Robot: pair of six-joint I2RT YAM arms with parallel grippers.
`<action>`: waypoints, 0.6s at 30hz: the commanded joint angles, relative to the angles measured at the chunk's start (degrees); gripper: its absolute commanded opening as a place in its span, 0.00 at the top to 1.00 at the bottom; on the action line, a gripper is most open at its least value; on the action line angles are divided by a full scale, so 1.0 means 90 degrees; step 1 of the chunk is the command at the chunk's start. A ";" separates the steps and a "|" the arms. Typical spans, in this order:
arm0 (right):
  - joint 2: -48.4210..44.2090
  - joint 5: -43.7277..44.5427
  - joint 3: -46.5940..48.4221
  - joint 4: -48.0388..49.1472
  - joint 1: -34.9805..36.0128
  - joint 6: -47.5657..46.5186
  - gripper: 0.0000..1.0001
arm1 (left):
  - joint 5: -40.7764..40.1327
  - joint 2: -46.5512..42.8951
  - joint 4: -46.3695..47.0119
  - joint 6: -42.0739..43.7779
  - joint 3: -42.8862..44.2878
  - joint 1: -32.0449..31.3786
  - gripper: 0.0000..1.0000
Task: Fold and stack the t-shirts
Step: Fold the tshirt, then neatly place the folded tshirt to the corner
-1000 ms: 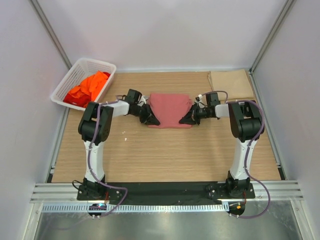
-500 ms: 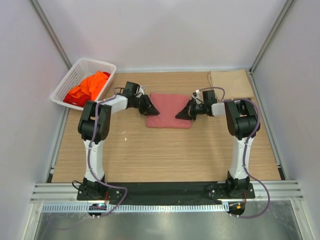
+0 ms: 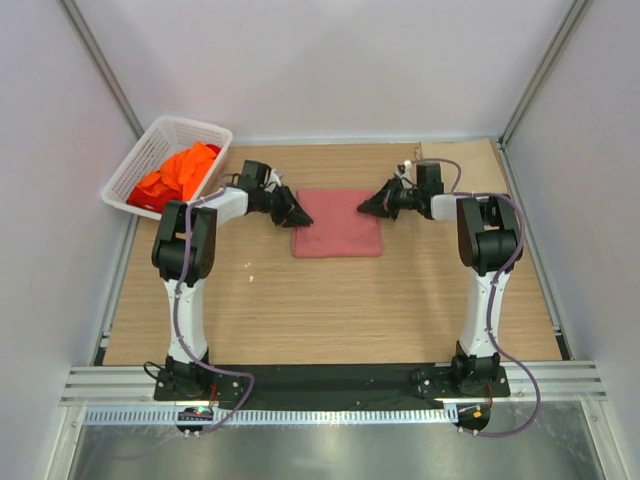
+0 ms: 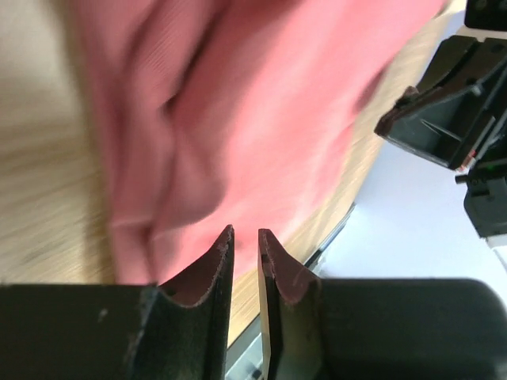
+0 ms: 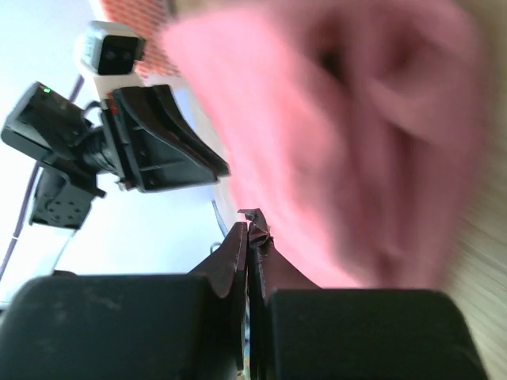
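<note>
Where the arms work: a flat table [image 3: 330, 300] of pale wood-grain board, with light walls around it.
Salmon-pink t-shirt [image 3: 338, 222]: soft cloth folded into a neat, nearly square pad. It lies flat on the table between the two grippers. Both wrist views show it blurred, with soft creases.
Basket [image 3: 180, 128]: white plastic lattice, rectangular with rounded corners. It sits well out to the outer side of the left gripper, behind that wrist, and overhangs the table's far left corner.
Basket contents: a crumpled heap of bright orange t-shirts [image 3: 182, 168], with a red one [image 3: 150, 203] at the near end.
Tan sheet [image 3: 460, 160]: flat, dull and cardboard-coloured, just beyond the right gripper on its outer side.
Left gripper [image 3: 300, 215]: dark, tapered fingers at the pink shirt's left edge, about midway along it, pointing inward. The wrist view shows the tips [image 4: 243, 233] a narrow slit apart with no cloth between them. Whether they touch the shirt cannot be told.
Right gripper [image 3: 366, 206]: at the shirt's far right corner, facing the left one. Its fingers are pressed together [image 5: 249, 226] and hold nothing.
</note>
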 commanded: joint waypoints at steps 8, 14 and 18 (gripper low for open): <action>0.0979 0.0820 0.0879 0.3113 0.0559 0.2660 0.97 | -0.0037 0.1114 0.1257 -0.1141 0.1743 -0.0005 0.81; 0.1595 0.1210 0.0293 0.5147 0.0549 0.3707 0.97 | -0.0262 0.1448 0.2206 -0.1563 0.1373 -0.0005 0.82; 0.1410 0.1727 -0.0273 0.5169 0.0228 0.3221 0.97 | -0.0564 0.1439 0.2811 -0.1807 0.0778 0.0141 0.83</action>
